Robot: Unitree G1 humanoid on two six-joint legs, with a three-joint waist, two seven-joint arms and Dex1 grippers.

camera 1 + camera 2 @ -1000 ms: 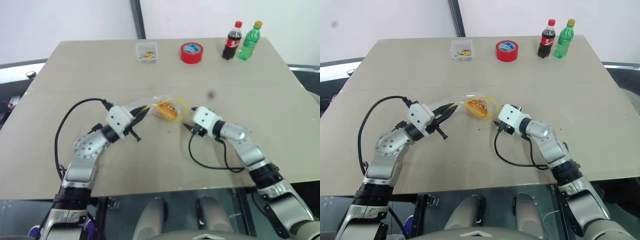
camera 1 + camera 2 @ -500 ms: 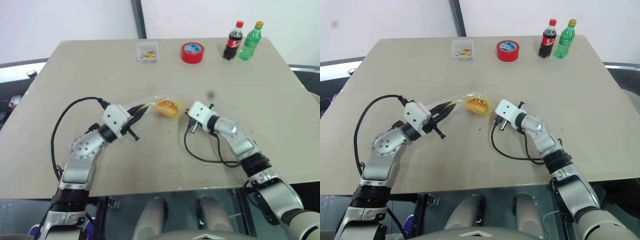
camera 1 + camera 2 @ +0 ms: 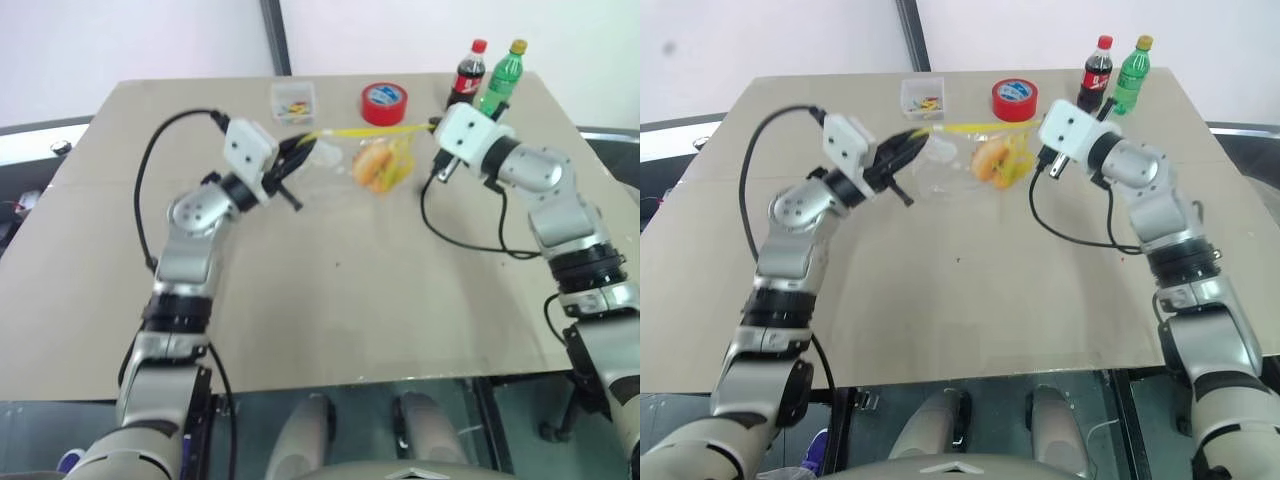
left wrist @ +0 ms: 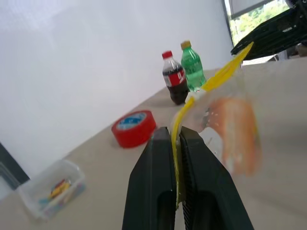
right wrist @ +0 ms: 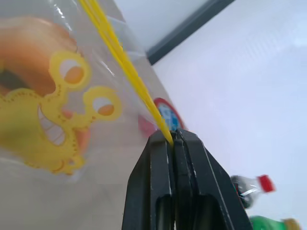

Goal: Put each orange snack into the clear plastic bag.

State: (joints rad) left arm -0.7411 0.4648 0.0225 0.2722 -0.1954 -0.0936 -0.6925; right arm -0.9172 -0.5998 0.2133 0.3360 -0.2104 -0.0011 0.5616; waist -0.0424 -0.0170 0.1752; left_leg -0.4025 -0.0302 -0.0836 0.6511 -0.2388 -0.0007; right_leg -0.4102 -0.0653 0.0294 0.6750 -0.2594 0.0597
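Two tools hold the clear plastic bag [image 3: 360, 160] stretched between them above the table [image 3: 330, 300]. The left tool [image 3: 300, 150] has its two black fingers [image 4: 153, 191] pressed together on one end of the bag's yellow seal strip [image 3: 360, 131]. The right tool [image 3: 436, 124] has its fingers [image 5: 192, 191] pressed together on the opposite end of the same strip. The strip runs nearly level and taut from one tool to the other.

The bag hangs below the strip, clear of the table surface. Orange snacks [image 3: 376, 165] sit inside the bag, in the part nearer the right tool; in the head views they read as one orange-brown mass, so the count cannot be confirmed. The right wrist view shows a yellow printed cartoon figure [image 5: 45, 124] on the bag wall, with the orange shape behind it.

Beyond the bag, along the far edge of the table, four items stand in a row. A small clear box of coloured bits [image 3: 293, 103] is at the robot's left. A red tape roll [image 3: 384, 105] with a blue-and-white label lies flat just beside the middle. A dark cola bottle [image 3: 466, 75] with a red cap and a green bottle [image 3: 502, 78] with a yellow cap stand upright, close together, behind the right tool.
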